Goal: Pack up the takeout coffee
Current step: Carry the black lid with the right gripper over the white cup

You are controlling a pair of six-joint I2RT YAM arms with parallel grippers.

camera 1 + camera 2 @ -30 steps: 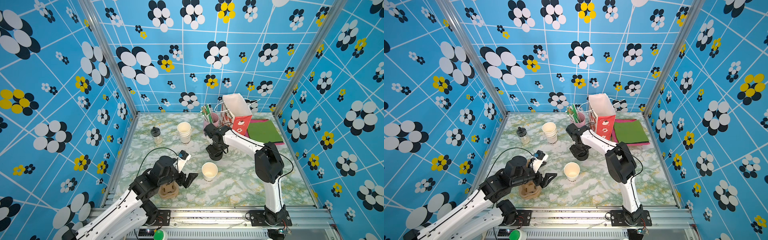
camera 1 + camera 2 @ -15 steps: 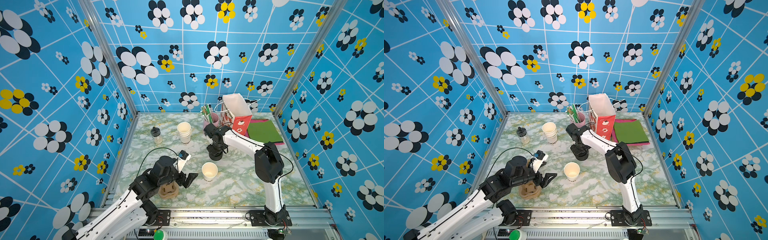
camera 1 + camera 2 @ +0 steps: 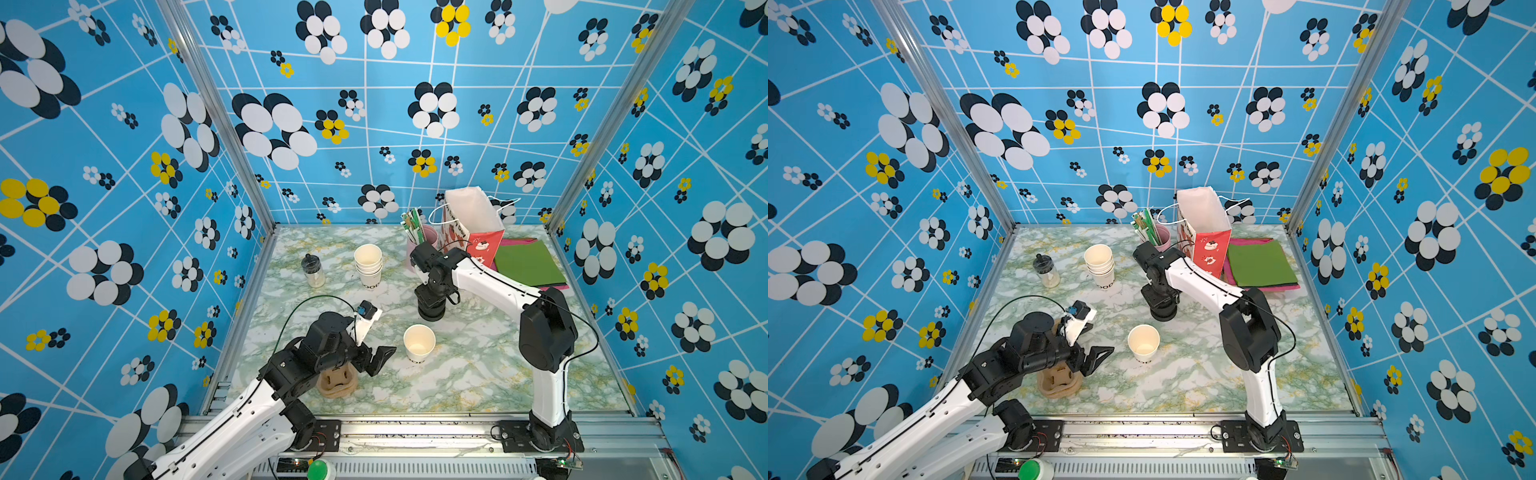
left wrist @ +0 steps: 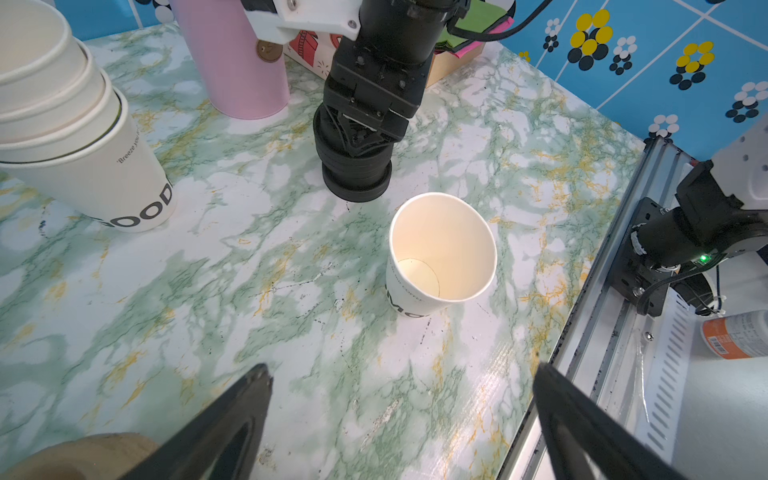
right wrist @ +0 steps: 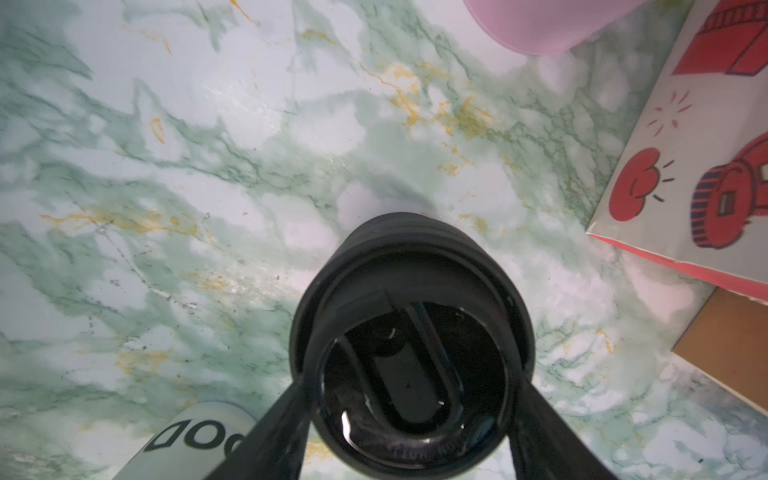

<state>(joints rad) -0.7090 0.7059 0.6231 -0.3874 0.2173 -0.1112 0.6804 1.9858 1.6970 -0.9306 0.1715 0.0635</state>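
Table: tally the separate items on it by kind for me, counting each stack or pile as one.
Single lidless paper cup: 1
Stack of paper cups: 1
Pile of black lids: 1
Pink cup of sticks: 1
Gift bag: 1
Small jar: 1
Stack of coloured napkins: 1
Pile of cardboard carriers: 1
Total: 8

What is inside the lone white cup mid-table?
The lone white cup looks empty: bare cream walls and part of its floor show; the rest is hidden by its own wall.
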